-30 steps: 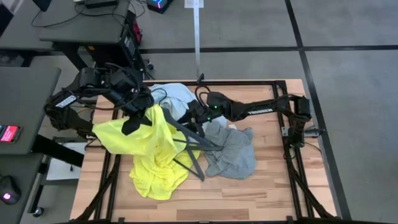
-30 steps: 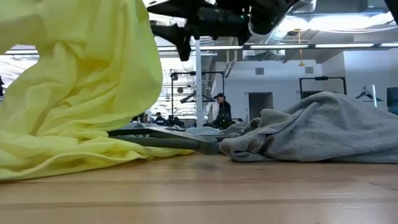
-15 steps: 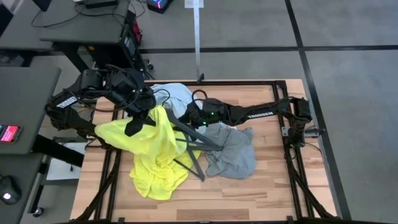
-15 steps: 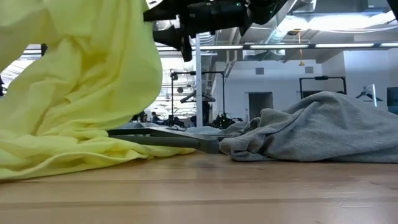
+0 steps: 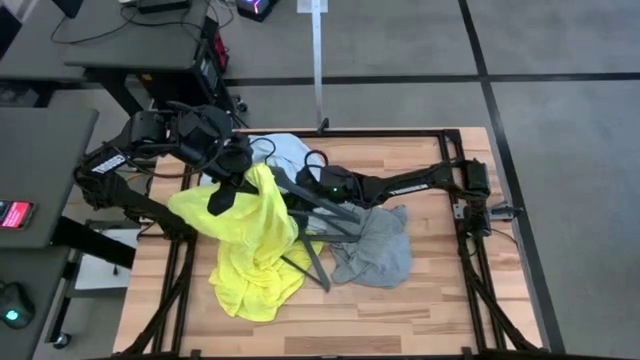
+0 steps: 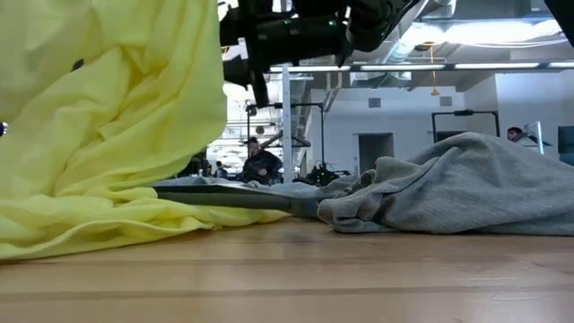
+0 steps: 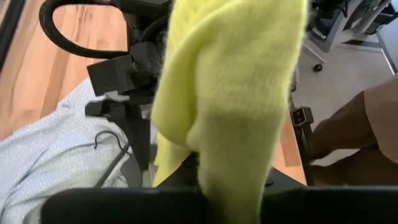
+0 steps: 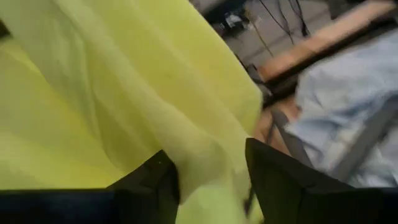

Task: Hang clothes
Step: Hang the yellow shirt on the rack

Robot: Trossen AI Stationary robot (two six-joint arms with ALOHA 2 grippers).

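My left gripper (image 5: 240, 178) is shut on the neon-yellow T-shirt (image 5: 250, 240) and holds its top up over the table's far left. The shirt's lower half is piled on the wood. My right gripper (image 5: 293, 190) reaches level from the right, open, with a raised fold of the yellow shirt (image 8: 211, 143) between its fingers. A dark grey hanger (image 5: 318, 225) lies partly under the yellow shirt. The pale blue shirt (image 5: 285, 152) lies at the far edge behind both grippers. The grey T-shirt (image 5: 375, 250) lies crumpled right of centre. My left gripper pinches a gathered bunch of the yellow T-shirt (image 7: 230, 106); its own body hides which part. The cloth hangs slack below the fingers, and its lower end (image 5: 245, 290) rests on the table. My right gripper has a yellow fold (image 8: 214, 174) between its fingers (image 8: 155, 180); whether they touch it I cannot tell.
An upright metal pole (image 5: 318, 70) stands past the table's far edge. The black frame (image 5: 470, 215) carries the right arm. A thin hanger hook (image 7: 109, 146) lies on the blue shirt. People (image 6: 260, 163) are in the room behind. Bare wood (image 5: 400, 320) lies along the near edge.
My right gripper has gone toward the table's left, sinking a little and rolling, and has come up against the raised yellow shirt. The shirt's hanging folds have drawn in slightly toward the right; its pile on the table has stayed in place.
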